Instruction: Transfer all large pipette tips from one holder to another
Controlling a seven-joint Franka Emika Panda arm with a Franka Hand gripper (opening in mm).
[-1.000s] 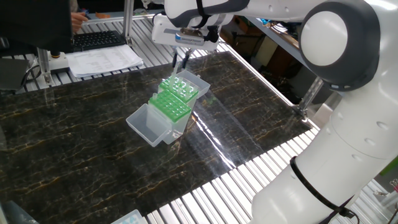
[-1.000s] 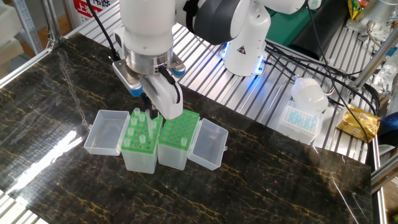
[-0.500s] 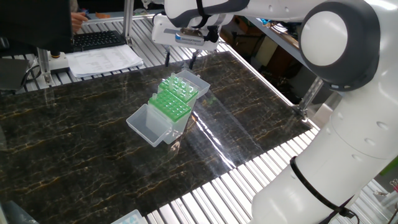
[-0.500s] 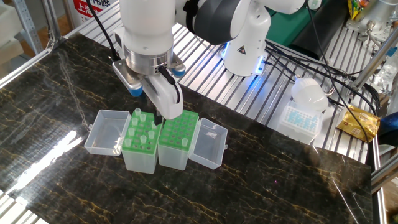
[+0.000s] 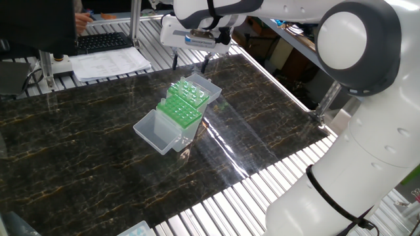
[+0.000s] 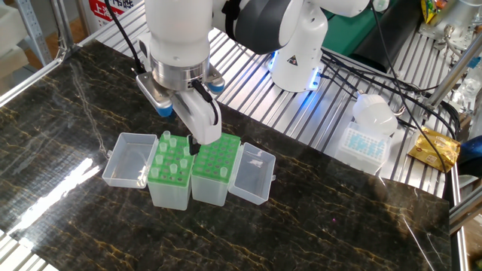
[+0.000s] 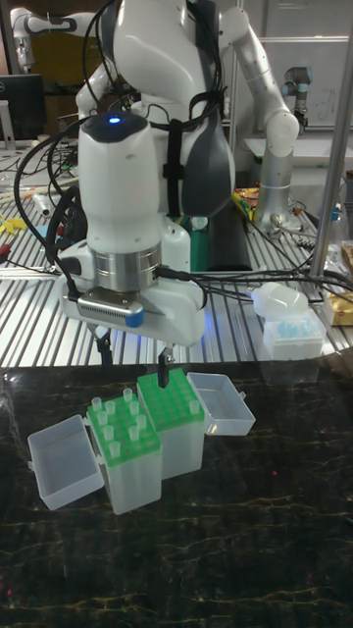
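1. You will find little legible writing: a red and white sign (image 6: 113, 6) sits at the top edge of the other fixed view, far behind the end effector, and its characters are too cut off to read.
2. Your end effector (image 7: 132, 361) hangs just above the two racks with its dark fingers (image 7: 164, 369) spread wide and nothing between them.
3. The slim, pale-green tapered large pipette tips (image 6: 170, 156) stand upright directly below the end effector, in the green perforated plate of the clear plastic rack (image 6: 169, 190) on the side toward its open clear hinged lid (image 6: 126, 159).
4. Touching that rack, below the far finger, stands a second clear plastic rack with a green perforated plate (image 6: 215, 158); you can see one tip near its front edge in the other fixed view, with its own open lid (image 6: 253, 175) beyond.
5. The tall fixed view shows you both fingers apart and a blue light on the arm (image 7: 113, 121); the other fixed view hides one finger behind the white wrist.
6. One fixed view alone shows you a black keyboard (image 5: 105, 41) and a stack of papers (image 5: 110, 63) beyond the dark marbled worktop (image 5: 98, 170).
7. Only the other two views show a white box of blue tips (image 7: 294, 339) well off to the side of the end effector.
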